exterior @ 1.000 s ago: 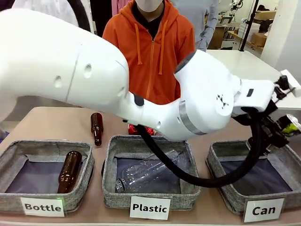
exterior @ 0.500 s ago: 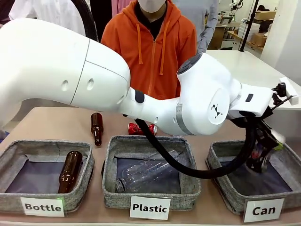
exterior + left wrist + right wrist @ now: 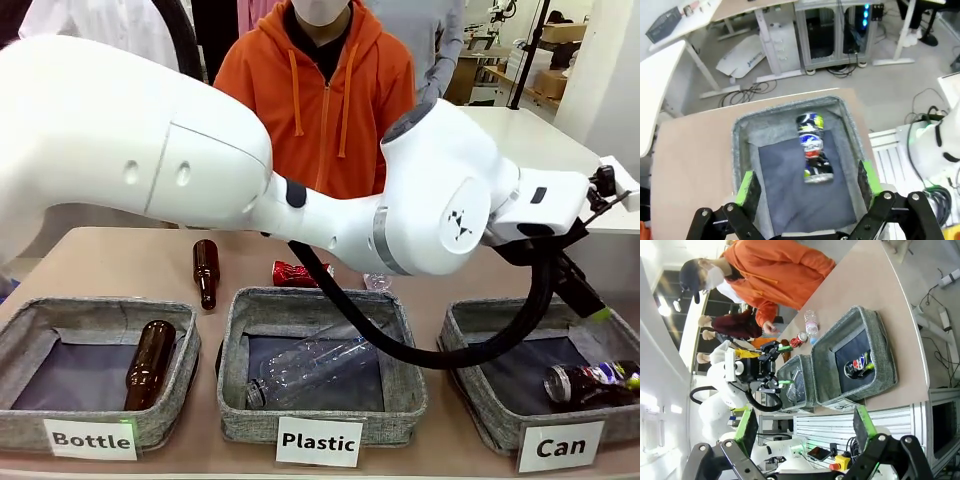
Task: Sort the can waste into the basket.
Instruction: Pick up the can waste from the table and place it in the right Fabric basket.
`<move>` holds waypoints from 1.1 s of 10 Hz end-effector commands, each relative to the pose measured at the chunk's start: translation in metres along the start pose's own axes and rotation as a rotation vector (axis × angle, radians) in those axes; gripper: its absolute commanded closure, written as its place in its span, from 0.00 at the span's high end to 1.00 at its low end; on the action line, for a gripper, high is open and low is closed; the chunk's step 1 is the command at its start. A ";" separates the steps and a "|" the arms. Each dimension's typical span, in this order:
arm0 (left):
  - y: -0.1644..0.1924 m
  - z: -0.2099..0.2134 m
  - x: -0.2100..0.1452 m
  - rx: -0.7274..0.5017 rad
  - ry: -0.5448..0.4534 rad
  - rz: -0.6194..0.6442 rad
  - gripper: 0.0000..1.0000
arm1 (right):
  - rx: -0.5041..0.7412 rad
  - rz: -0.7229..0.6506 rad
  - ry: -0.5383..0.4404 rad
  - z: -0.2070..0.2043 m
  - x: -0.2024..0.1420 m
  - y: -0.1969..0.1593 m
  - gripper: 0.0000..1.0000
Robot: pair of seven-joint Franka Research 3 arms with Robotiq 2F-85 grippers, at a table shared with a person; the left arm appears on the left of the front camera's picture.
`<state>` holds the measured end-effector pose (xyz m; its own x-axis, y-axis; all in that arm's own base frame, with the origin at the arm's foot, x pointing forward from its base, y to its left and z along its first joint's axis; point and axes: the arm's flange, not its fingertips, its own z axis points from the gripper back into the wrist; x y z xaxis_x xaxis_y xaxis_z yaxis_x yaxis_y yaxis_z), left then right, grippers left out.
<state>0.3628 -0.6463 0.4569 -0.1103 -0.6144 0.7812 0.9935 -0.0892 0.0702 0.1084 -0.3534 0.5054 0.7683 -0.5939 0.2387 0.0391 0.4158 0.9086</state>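
Note:
The dark printed can (image 3: 590, 382) lies on its side on the dark lining of the grey basket labelled "Can" (image 3: 462, 335). My left gripper (image 3: 592, 302) hangs open above that basket, apart from the can. Looking down from the left wrist, the can (image 3: 812, 147) lies between the spread green pads (image 3: 747, 187) inside the basket (image 3: 740, 131). The crushed red can (image 3: 295, 273) rests on the table behind the "Plastic" basket. My right gripper (image 3: 805, 424) stands open and empty, far from the basket (image 3: 880, 340) and both cans (image 3: 860, 363) (image 3: 800, 339).
A "Plastic" basket (image 3: 235, 330) holds a clear bottle, and a "Bottle" basket (image 3: 20, 325) holds a brown one. Another brown bottle (image 3: 206, 272) and a small clear bottle (image 3: 378, 282) lie on the table. A person in an orange hoodie (image 3: 320, 110) stands at the far side.
The left gripper opened and let go of the dark can, which dropped into the "Can" basket and now lies on its side. The gripper has stayed at about the same height.

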 end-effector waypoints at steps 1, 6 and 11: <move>-0.021 0.053 -0.003 -0.076 0.081 0.093 1.00 | 0.000 0.000 0.000 0.000 0.000 0.000 1.00; -0.074 0.207 -0.067 -0.077 0.238 0.243 1.00 | 0.048 0.080 0.106 -0.133 -0.004 0.069 1.00; -0.061 0.422 -0.212 0.216 0.053 0.791 1.00 | 0.163 0.116 0.443 -0.283 -0.082 0.134 1.00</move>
<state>0.3390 -0.2221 0.5487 0.5206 -0.5586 0.6457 0.8470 0.4335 -0.3078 0.2384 -0.0917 0.5290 0.9440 -0.2086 0.2558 -0.1699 0.3573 0.9184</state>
